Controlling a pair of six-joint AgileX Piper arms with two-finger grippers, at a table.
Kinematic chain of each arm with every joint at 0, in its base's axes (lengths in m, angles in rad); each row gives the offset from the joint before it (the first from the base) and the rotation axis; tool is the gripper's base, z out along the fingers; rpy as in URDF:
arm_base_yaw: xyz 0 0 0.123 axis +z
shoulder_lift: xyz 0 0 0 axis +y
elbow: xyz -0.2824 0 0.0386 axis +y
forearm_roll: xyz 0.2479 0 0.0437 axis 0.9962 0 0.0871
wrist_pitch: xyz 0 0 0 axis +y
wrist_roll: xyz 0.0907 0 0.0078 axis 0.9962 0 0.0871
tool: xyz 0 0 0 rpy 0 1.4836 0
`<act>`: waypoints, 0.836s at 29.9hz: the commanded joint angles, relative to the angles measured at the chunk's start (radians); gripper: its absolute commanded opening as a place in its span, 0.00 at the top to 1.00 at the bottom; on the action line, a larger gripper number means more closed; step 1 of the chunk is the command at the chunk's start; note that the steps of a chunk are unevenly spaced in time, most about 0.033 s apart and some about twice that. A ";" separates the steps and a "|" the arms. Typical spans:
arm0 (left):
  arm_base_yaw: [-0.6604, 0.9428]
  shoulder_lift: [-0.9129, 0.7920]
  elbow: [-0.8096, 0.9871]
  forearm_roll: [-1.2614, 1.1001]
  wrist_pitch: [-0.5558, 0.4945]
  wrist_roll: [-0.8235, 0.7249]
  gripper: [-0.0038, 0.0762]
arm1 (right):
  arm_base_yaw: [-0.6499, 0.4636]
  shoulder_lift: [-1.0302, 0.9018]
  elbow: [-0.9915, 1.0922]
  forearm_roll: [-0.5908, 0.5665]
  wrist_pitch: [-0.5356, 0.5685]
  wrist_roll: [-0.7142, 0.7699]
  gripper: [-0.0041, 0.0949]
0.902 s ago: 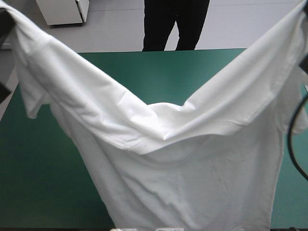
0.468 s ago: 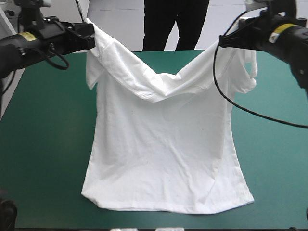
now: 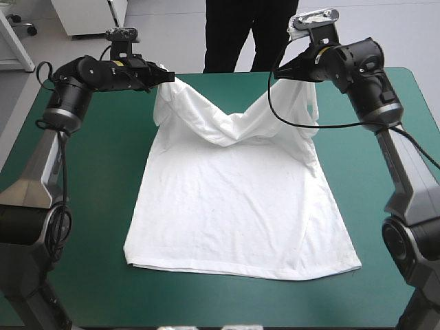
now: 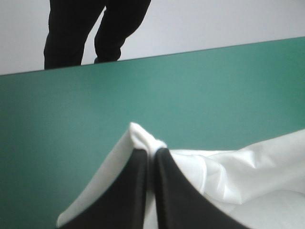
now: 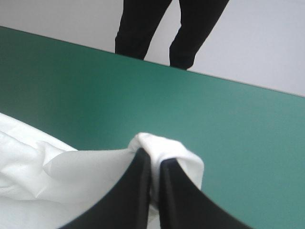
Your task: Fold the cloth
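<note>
The white T-shirt lies mostly flat on the teal-green table, its hem toward the near edge. Both shoulders are held up near the far edge, and the collar sags between them. My left gripper is shut on the T-shirt at one shoulder; in the left wrist view the cloth bulges over the tips of my left gripper. My right gripper is shut on the T-shirt at the other shoulder. In the right wrist view a fold of T-shirt wraps the tips of my right gripper.
Bare teal-green cover shows on both sides of the shirt and in a strip along the near edge. The far edge runs just ahead of both grippers.
Both grippers have carried the shoulders away from the camera and down toward the far edge. The shirt, hanging lifted earlier, now has its lower part spread flat on the table, its shoulders still held up.
</note>
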 commanded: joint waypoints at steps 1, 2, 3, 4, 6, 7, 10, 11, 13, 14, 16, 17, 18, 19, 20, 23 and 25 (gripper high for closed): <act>-0.009 0.000 -0.027 -0.044 -0.057 0.012 0.96 | -0.036 0.036 -0.025 0.046 -0.061 -0.012 0.98; -0.009 0.015 -0.027 -0.044 -0.053 0.012 0.96 | -0.042 0.056 -0.025 0.064 -0.059 -0.020 0.98; -0.009 0.028 -0.027 -0.044 -0.048 0.012 0.96 | -0.049 0.071 -0.025 0.085 -0.053 -0.027 0.98; -0.011 0.038 -0.027 -0.044 -0.041 0.012 0.96 | -0.052 0.086 -0.025 0.103 -0.045 -0.043 0.98; -0.011 0.053 -0.027 -0.037 -0.025 0.012 0.96 | -0.062 0.113 -0.025 0.140 -0.018 -0.074 0.98; -0.011 0.061 -0.027 -0.037 -0.015 0.012 0.96 | -0.069 0.131 -0.025 0.165 0.005 -0.079 0.98; -0.011 0.072 -0.027 -0.033 0.026 0.012 0.96 | -0.084 0.166 -0.025 0.208 0.069 -0.082 0.97; -0.011 0.077 -0.027 -0.026 0.036 0.012 0.96 | -0.089 0.174 -0.020 0.213 0.073 -0.082 0.97; -0.011 0.084 -0.024 -0.026 0.054 0.008 0.96 | -0.094 0.183 -0.007 0.214 0.069 -0.090 0.94; -0.011 0.089 -0.022 -0.026 0.064 0.008 0.95 | -0.094 0.183 0.002 0.220 0.065 -0.099 0.90; -0.011 0.096 -0.022 -0.019 0.088 0.008 0.88 | -0.098 0.183 0.016 0.237 0.065 -0.125 0.77; -0.011 0.097 -0.019 -0.010 0.090 0.008 0.84 | -0.101 0.183 0.023 0.240 0.065 -0.134 0.70; -0.011 0.098 -0.020 0.001 0.098 0.008 0.76 | -0.103 0.183 0.023 0.240 0.068 -0.136 0.60; -0.013 0.098 -0.020 0.015 0.106 0.008 0.68 | -0.108 0.183 0.023 0.247 0.066 -0.138 0.50; -0.013 0.094 -0.020 0.028 0.115 0.008 0.60 | -0.108 0.180 0.023 0.255 0.064 -0.138 0.40; -0.013 0.057 -0.020 0.089 0.131 -0.013 0.34 | -0.119 0.148 0.023 0.255 0.062 -0.156 0.25; -0.013 0.009 -0.019 0.128 0.140 -0.036 0.28 | -0.131 0.110 0.023 0.258 0.063 -0.165 0.24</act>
